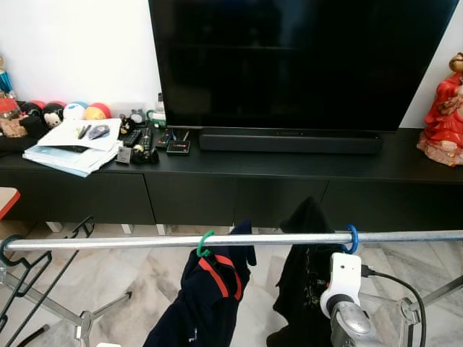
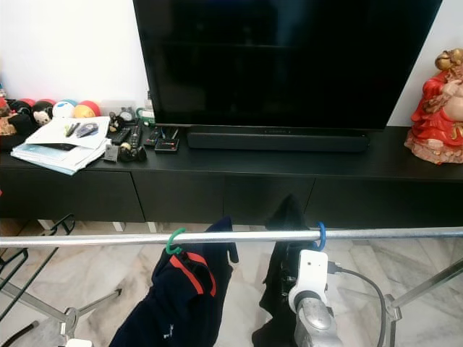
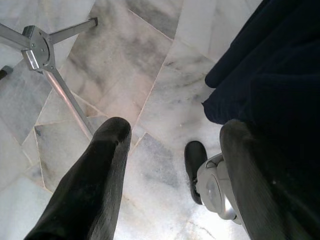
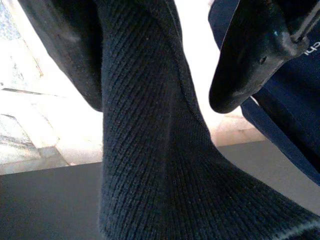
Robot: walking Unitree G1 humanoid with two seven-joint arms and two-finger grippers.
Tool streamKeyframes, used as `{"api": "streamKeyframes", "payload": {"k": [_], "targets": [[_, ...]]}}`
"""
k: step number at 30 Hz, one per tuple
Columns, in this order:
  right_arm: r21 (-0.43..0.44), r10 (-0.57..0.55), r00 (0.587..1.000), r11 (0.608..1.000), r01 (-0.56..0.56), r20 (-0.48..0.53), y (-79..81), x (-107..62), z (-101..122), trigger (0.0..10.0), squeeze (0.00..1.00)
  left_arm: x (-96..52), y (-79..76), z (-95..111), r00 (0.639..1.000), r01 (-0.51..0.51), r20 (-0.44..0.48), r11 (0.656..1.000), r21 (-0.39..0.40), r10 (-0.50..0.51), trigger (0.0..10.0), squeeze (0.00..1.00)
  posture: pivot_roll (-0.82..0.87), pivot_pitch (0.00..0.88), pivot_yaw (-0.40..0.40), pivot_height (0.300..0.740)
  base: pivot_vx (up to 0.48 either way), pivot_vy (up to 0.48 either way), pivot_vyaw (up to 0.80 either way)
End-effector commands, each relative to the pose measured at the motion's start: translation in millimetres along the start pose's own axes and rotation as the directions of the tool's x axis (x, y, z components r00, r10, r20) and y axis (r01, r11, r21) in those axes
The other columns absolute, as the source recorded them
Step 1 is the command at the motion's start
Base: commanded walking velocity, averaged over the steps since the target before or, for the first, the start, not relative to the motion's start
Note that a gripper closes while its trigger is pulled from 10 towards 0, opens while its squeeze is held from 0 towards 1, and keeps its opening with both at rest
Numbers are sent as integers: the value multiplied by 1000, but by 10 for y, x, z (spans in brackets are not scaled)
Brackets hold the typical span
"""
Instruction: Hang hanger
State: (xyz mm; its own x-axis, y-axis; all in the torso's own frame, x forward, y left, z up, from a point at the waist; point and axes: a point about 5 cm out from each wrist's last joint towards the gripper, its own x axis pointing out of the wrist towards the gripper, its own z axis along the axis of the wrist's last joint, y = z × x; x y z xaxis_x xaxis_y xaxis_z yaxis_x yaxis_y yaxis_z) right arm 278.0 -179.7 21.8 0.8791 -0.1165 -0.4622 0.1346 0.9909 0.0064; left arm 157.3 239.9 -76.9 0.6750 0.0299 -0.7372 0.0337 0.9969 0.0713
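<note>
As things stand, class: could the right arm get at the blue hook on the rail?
Probably yes: the right gripper is at the black garment just under the blue hook, nothing between.

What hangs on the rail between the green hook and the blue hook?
Nothing: between the green hook and blue hook the rail is bare, in both eye views.

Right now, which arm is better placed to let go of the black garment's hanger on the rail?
Right. The right arm is raised just under the blue hanger hook on the rail, against the black garment. The left gripper points at the floor.
</note>
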Motion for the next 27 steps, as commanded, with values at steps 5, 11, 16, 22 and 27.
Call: {"api": "streamKeyframes", "payload": {"k": [5, 11, 16, 22, 27], "targets": [[26, 7, 1000, 1000, -8, 31, 15, 17, 27, 0, 0, -12, 6, -35, 1000, 5, -17, 1000, 14, -4, 10000, 0, 64, 0, 15, 740, 0, 0, 0], [26, 12, 999, 1000, -14, 46, 30, 15, 39, 0, 0, -10, 1, -32, 1000, 10, -17, 1000, 20, -9, 10000, 0, 65, 0, 17, 740, 0, 0, 0], [25, 21, 998, 999, -22, 52, 56, 10, 27, 0, 0, -10, 0, -31, 1000, 9, -16, 1000, 21, -9, 10000, 0, 67, 0, 15, 740, 0, 0, 0], [27, 20, 998, 999, -21, 53, 70, -9, 5, 0, 0, -13, 0, -38, 1000, 10, -18, 1000, 21, -10, 10000, 0, 65, 4, 17, 740, 0, 0, 0], [31, 20, 999, 999, -22, 49, 87, -22, -30, 0, 0, -13, -9, -45, 1000, 12, -20, 1000, 21, -12, 10000, 0, 64, 8, 17, 740, 0, 0, 0]]}}
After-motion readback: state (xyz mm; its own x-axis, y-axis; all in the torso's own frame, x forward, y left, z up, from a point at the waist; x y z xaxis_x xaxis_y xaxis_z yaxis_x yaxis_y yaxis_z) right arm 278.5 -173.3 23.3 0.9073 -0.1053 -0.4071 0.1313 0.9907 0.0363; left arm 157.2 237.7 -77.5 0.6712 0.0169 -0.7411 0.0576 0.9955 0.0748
